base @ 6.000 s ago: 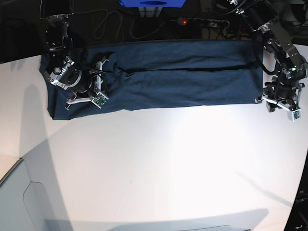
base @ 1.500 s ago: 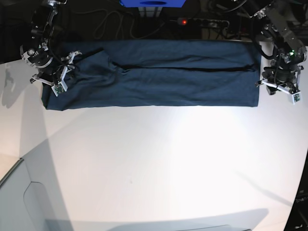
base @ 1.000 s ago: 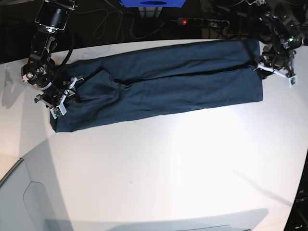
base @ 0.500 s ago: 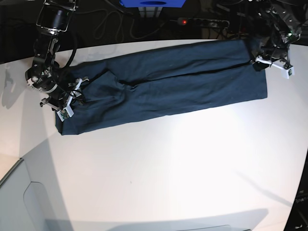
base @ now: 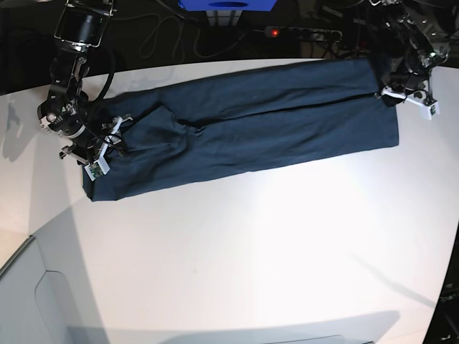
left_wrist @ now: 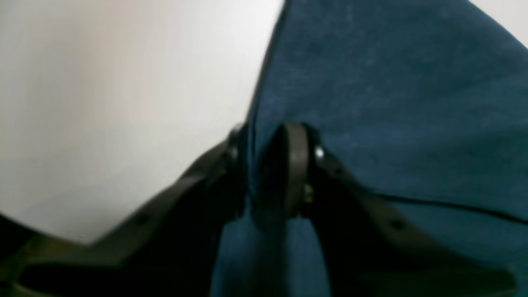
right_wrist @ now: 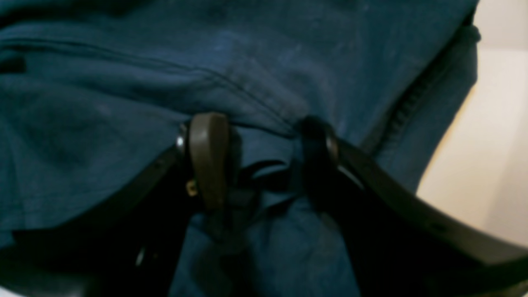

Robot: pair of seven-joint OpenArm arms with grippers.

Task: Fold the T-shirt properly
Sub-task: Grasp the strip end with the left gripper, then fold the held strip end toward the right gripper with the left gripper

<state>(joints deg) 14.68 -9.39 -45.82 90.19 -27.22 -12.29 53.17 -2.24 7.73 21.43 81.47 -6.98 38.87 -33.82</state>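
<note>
The dark navy T-shirt (base: 251, 129) lies on the white table (base: 251, 251) as a long narrow strip, slanting from lower left to upper right. My left gripper (base: 403, 94) is at the strip's right end. In the left wrist view my left gripper (left_wrist: 260, 144) is closing on the edge of the T-shirt (left_wrist: 392, 103). My right gripper (base: 100, 150) sits on the strip's left end. In the right wrist view my right gripper (right_wrist: 262, 136) has a bunched wad of the T-shirt (right_wrist: 123, 82) held between its fingers (right_wrist: 208, 156).
Behind the table's back edge lie a power strip with a red light (base: 301, 32), loose cables (base: 165, 36) and a blue object (base: 226, 4). A grey panel (base: 36, 301) fills the bottom left corner. White tabletop spreads in front of the shirt.
The left gripper's jaws are closing onto the shirt's right edge. The strip has slid slightly, its left end moving down and right. Over the last half second little else has moved.
</note>
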